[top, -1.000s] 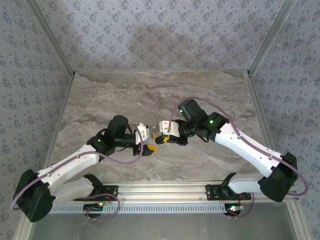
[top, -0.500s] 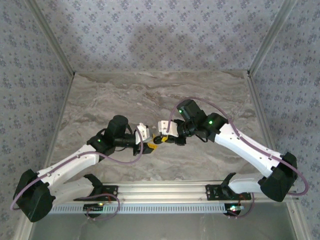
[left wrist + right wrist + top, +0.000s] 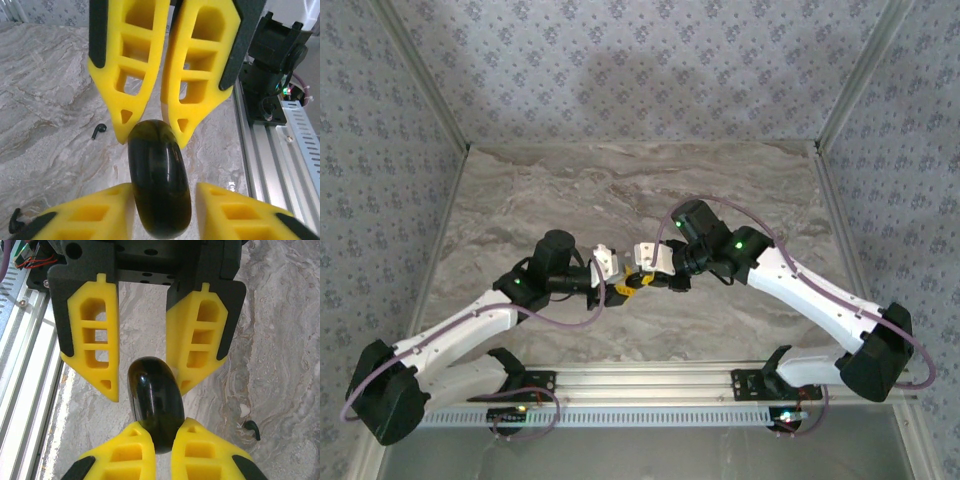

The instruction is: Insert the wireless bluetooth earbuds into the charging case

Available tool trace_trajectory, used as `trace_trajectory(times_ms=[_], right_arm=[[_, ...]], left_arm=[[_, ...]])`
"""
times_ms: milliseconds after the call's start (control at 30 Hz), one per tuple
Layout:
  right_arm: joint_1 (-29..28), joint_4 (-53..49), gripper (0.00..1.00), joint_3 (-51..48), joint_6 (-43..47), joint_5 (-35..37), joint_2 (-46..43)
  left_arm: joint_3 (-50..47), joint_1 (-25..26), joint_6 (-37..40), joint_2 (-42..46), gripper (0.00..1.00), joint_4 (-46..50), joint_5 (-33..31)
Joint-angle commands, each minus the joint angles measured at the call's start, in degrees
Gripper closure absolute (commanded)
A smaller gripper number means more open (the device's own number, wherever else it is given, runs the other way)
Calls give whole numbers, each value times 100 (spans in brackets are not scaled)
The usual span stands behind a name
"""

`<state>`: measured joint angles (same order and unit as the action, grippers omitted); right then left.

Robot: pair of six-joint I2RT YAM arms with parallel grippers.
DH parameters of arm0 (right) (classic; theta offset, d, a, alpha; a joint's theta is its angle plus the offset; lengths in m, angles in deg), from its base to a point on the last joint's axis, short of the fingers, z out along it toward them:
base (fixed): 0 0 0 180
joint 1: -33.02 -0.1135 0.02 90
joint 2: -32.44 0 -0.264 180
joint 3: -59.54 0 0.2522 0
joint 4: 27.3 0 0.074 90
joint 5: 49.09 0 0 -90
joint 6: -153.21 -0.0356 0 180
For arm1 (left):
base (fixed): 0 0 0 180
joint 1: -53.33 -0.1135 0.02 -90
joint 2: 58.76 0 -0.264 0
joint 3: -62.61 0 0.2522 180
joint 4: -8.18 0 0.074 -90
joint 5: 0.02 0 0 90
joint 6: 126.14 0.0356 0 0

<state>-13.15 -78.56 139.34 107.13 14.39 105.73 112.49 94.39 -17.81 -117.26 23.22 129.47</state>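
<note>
The charging case (image 3: 152, 390) is a glossy black round puck, held on edge above the table. My right gripper (image 3: 162, 427) is shut on its rim. My left gripper (image 3: 160, 192) faces it from the other side with its jaws astride the case (image 3: 159, 175): one finger touches it and a small gap remains at the other. In the top view the two grippers meet at mid-table, left gripper (image 3: 617, 292) and right gripper (image 3: 642, 280). Two small dark earbuds lie on the marble, one earbud (image 3: 98, 130) beyond the case and another earbud (image 3: 15, 220) nearer; one earbud (image 3: 252, 429) also lies right of the fingers.
The marble tabletop (image 3: 570, 190) stretches open behind and beside the arms. An aluminium rail (image 3: 650, 380) with the arm bases runs along the near edge. Patterned walls enclose the table on three sides.
My left gripper's jaws have narrowed around the case and moved up a little. The right gripper has kept its hold on the case.
</note>
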Motion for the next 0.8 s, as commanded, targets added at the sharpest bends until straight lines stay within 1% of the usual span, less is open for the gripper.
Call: trace_trajectory(times_ms=[0, 67, 200, 267, 400, 500, 767], right_arm=[[-46, -44, 89, 62, -103, 33, 51], [-56, -37, 89, 67, -112, 42, 42], [-44, 8, 89, 32, -119, -4, -33], [-37, 22, 87, -5, -122, -35, -82], [15, 188, 70, -106, -333, -7, -178], [135, 285, 65, -146, -464, -28, -220], [549, 780, 64, -257, -801, -301, -419]], left_arm=[[115, 46, -13, 128, 71, -163, 129], [110, 49, -13, 128, 76, -163, 134], [97, 46, -5, 107, 76, -145, 103], [97, 44, 2, 106, 78, -145, 95], [97, 45, 13, 111, 80, -145, 96], [97, 47, 13, 107, 80, -137, 112], [97, 53, 31, 93, 81, -119, 116]])
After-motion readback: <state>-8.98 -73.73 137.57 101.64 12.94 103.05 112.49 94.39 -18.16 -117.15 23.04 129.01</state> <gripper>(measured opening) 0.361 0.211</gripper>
